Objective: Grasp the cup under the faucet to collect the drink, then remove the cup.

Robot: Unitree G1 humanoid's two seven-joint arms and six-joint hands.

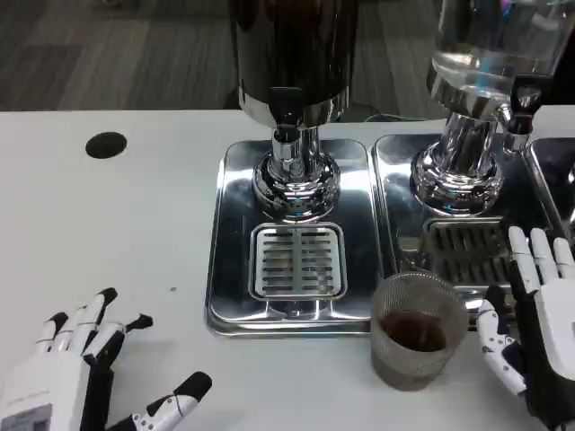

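A drinks station in an office or lab: two dispensers (292,63) on steel drip trays (229,269) stand on a white table (108,233), with grey carpet (108,54) behind

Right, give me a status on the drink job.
Done: the cup holds dark drink and stands on the table, off the drip grate, away from the faucet. In hand: nothing; the right hand is open beside the cup, the left hand rests open. Left: seemingly nothing.
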